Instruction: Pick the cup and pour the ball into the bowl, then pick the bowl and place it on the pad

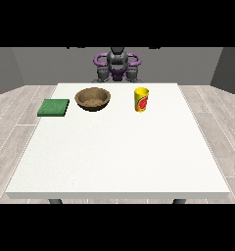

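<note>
Hands (104, 73) are hanging back at the table's (119, 162) far edge, finger state unclear, while cup (141, 99), bowl (93, 98) and pad (54, 107) are sitting untouched, awaiting pouring.

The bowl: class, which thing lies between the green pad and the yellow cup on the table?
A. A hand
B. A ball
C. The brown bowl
C: the brown bowl sits on the table between the green pad and the yellow cup.
</note>
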